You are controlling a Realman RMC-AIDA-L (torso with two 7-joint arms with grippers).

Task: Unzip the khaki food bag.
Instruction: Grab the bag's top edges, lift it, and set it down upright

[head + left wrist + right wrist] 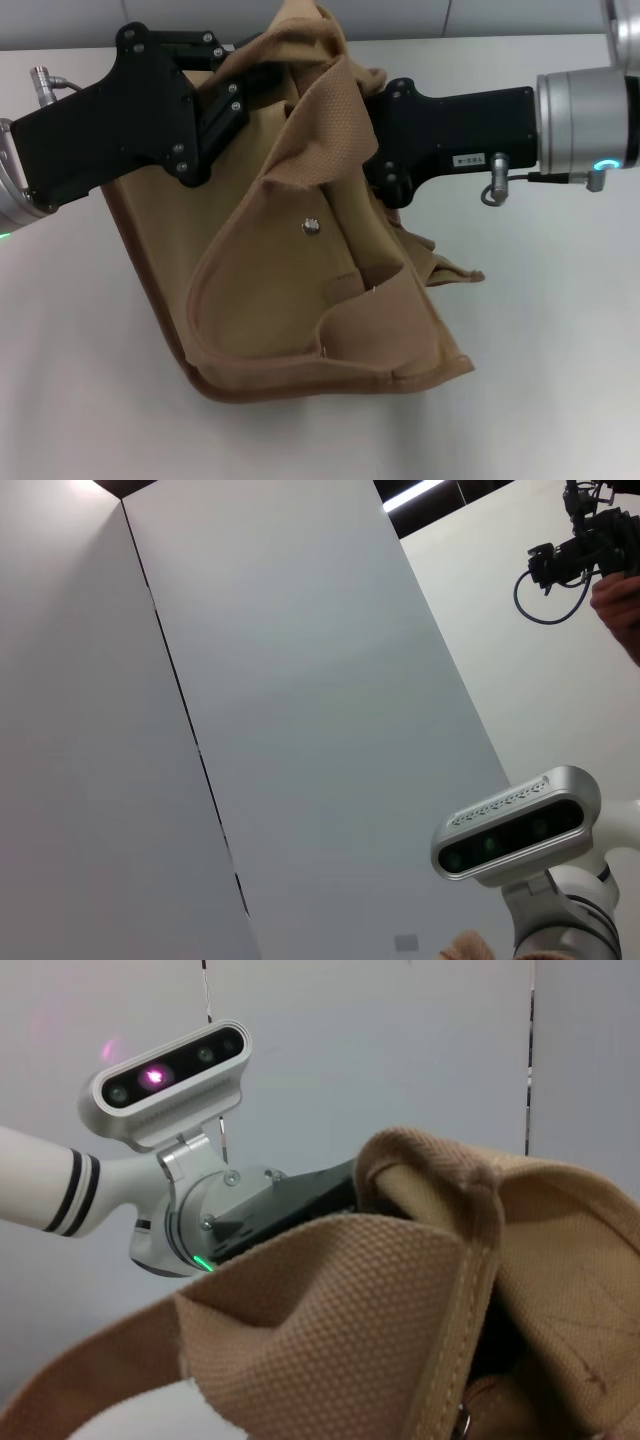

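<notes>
- Looking down from the head camera, the soft tan canvas khaki food bag (pixel 300 290) is held up over the middle of the white tabletop (pixel 560 380), tilted so its front pocket faces up and its brown-piped base points toward the near edge.
- A small silver snap (pixel 311 227) shows on the pocket flap, roughly mid-bag.
- One wide woven webbing handle (pixel 325 130) stands up and curls over at the far end of the bag, right between the two arms.
- The black left gripper (pixel 228 85) reaches in from the left and is at the bag's far-left top edge, its fingers pressed into the fabric there. It looks like it's pinching the canvas, nearly closed, though the cloth hides the tips.
- The black right gripper (pixel 375 140) comes in from the right with its silver wrist (pixel 585 115) behind it. Its tips are buried behind the handle and the bag's folded top, so I can't tell its opening.
- The right wrist camera is right up against the tan fabric (pixel 400 1310) and also catches the robot's left wrist camera unit (pixel 165 1080) farther off.
- The left wrist camera points away at white wall panels (pixel 280 680).
</notes>
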